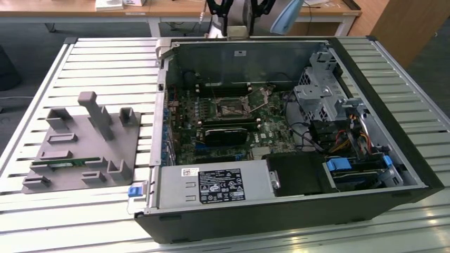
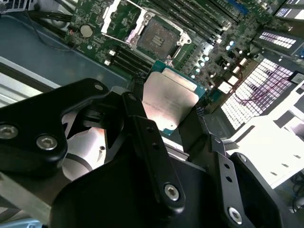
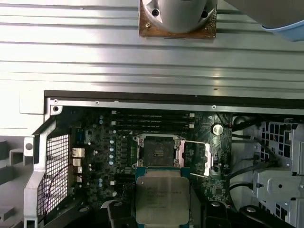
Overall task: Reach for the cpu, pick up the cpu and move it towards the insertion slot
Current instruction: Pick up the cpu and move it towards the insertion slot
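An open computer case (image 1: 281, 221) is seen on a slatted table (image 1: 91, 58). The cpu (image 2: 168, 102) is clamped between the gripper's (image 2: 166, 123) closed fingers (image 2: 142, 128), held above the motherboard (image 3: 104, 147). Beyond the fingertips lies the insertion slot (image 3: 158, 151), its frame raised.

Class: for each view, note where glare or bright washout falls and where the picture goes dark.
Exterior view: glare streaks the slatted table at its near edge; the case front is dark. Second wrist view: a bright sheen on the cpu held in the gripper; white washout at one side. First wrist view: the table is bright, the slot dim.
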Robot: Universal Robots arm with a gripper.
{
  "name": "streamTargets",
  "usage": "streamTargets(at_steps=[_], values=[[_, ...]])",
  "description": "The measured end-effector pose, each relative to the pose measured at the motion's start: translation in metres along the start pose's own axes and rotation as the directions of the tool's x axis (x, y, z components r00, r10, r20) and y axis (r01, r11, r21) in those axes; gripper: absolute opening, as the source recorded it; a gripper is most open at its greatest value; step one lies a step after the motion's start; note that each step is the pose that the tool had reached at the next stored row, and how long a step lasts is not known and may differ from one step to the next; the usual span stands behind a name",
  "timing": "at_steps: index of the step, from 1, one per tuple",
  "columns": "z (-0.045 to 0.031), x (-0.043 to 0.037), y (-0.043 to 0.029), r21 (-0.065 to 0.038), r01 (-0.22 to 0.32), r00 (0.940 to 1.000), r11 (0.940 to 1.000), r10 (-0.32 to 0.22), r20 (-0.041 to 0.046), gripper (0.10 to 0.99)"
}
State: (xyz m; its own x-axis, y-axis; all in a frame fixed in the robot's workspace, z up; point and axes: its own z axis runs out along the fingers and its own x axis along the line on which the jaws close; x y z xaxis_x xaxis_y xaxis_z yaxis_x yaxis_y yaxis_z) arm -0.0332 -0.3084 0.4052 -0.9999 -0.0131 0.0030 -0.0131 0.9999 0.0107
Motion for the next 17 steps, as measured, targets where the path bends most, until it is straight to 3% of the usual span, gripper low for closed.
streamTargets(at_steps=[10,17], values=[[0.0005,-0.0144,0.0105,0.000,0.000,1.0000,1.0000,0.000,0.0005,0.541],[0.0006,-0.0149,0.0106,-0.001,0.000,1.0000,1.0000,0.000,0.0007,0.541]])
